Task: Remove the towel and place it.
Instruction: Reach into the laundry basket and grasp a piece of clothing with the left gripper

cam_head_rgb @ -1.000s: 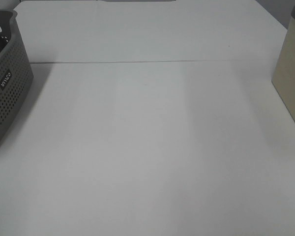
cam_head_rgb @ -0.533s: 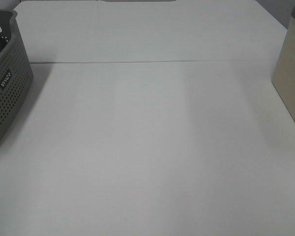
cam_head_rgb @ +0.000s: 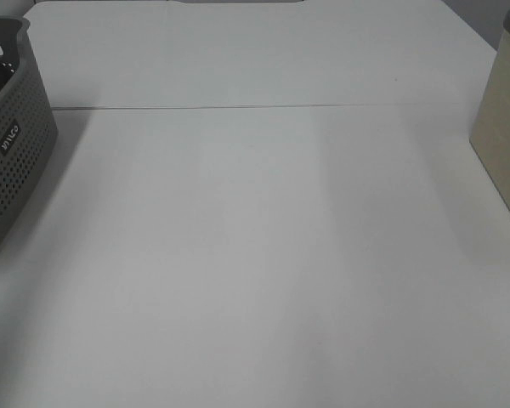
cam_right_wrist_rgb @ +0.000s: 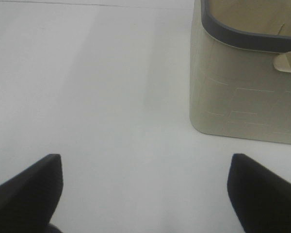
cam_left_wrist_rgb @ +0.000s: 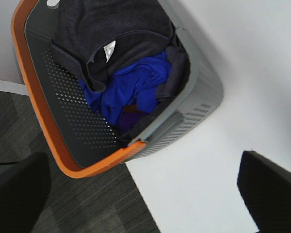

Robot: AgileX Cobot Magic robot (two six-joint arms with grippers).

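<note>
Your left claw [cam_left_wrist_rgb: 145, 194] is wide open and holds nothing, as its wrist view shows. The grey basket [cam_left_wrist_rgb: 199, 97] sits ahead of the claw, not under it yet. The towel [cam_left_wrist_rgb: 111, 29] lies in the far part of the basket, on top of a bright blue cloth [cam_left_wrist_rgb: 131, 92]. It is dark, soft and fuzzy, bunched into thick folds, with a small white tag [cam_left_wrist_rgb: 109, 51] on its hem. The basket is hard plastic with lots of little holes and an orange rim [cam_left_wrist_rgb: 36, 111]. I think you should move forward over the basket, come down on the fat fold by the tag, and pinch only dark cloth. Lift high, because a big floppy towel may drag the blue cloth along.

Your right claw [cam_right_wrist_rgb: 145, 191] is open and empty too. Ahead of it stands a smooth beige bin [cam_right_wrist_rgb: 242, 97] with a dark edge, on the flat white table [cam_right_wrist_rgb: 87, 97].

From the high camera you see no claw at all, only the basket's holey side and the bin at the table's two sides. The towel is hidden there.
</note>
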